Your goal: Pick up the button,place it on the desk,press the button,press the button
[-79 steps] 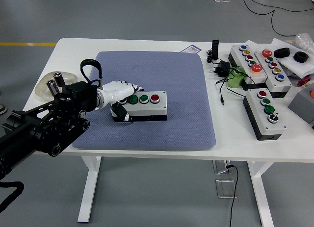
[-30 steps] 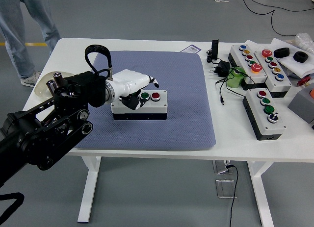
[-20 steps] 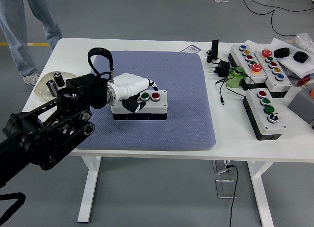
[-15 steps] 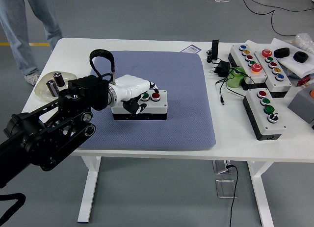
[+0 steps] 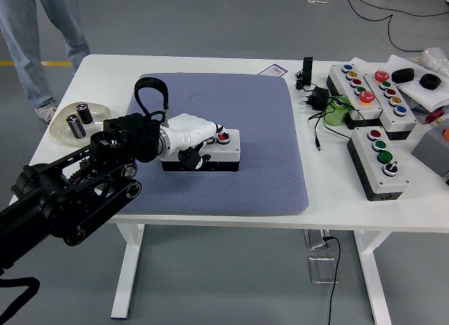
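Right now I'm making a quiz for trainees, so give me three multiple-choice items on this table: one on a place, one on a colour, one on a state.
1. Where does the button box under the left hand sit?
A. on the blue mat
B. on the bare table
C. in the dish

2. What colour is the one button on that box not covered by the hand?
A. yellow
B. red
C. blue

3. What is the left hand doing?
A. lifting the box
B. resting off the table
C. lying over the box top

Answers: 1 A, the mat surrounds the box; 2 B, red shows beside the hand; 3 C, the box stands flat on the mat with the hand across it.
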Motion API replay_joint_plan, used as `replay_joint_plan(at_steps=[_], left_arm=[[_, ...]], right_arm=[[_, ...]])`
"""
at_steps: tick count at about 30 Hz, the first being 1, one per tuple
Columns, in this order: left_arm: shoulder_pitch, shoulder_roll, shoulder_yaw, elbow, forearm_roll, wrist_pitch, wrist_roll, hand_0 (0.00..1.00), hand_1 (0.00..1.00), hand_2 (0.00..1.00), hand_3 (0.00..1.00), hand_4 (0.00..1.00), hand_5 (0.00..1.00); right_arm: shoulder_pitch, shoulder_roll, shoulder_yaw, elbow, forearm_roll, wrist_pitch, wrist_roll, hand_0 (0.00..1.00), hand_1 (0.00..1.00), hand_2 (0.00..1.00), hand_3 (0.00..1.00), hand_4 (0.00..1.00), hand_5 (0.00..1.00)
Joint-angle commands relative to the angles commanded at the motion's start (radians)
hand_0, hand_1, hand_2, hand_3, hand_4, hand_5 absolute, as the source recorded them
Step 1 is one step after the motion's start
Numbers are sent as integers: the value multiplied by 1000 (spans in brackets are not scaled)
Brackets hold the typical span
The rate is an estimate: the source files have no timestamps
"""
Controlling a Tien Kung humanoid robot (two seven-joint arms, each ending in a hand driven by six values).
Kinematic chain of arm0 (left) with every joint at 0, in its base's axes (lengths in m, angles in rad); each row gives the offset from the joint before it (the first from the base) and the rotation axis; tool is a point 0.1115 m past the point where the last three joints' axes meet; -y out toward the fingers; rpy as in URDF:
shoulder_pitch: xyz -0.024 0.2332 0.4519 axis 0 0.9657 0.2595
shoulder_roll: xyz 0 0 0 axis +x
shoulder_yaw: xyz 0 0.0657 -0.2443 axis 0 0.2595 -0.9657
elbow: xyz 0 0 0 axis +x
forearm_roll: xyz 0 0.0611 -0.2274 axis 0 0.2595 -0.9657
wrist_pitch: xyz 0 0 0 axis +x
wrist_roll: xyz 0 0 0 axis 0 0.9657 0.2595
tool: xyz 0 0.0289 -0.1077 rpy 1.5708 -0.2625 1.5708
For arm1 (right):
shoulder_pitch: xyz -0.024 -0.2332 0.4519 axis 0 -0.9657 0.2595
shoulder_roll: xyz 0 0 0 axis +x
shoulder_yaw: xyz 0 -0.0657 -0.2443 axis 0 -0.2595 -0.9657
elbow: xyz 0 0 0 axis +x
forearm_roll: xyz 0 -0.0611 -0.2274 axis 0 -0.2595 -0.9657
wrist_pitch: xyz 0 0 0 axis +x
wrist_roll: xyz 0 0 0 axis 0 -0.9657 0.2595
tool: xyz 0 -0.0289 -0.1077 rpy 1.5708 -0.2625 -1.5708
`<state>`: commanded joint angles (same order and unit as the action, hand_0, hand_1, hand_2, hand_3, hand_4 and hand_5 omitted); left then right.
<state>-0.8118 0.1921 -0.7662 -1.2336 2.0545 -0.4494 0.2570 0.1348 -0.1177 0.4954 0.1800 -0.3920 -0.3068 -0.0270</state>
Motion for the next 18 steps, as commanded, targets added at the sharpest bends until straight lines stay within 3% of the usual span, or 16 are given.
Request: replay_joint_plan(at_steps=[13,18], left_arm=[[-1,3,-1,16,-4,-65,13,44,55,95,855,525,2],[0,4,-16,8,0,-48,13,44,55,94,853,522,2]], right_arm=[[1,0,9,0,-8,1,0,665,586,630,654,305,297],[2,1,10,0,-10,0,-1,665,586,630,653,305,299]])
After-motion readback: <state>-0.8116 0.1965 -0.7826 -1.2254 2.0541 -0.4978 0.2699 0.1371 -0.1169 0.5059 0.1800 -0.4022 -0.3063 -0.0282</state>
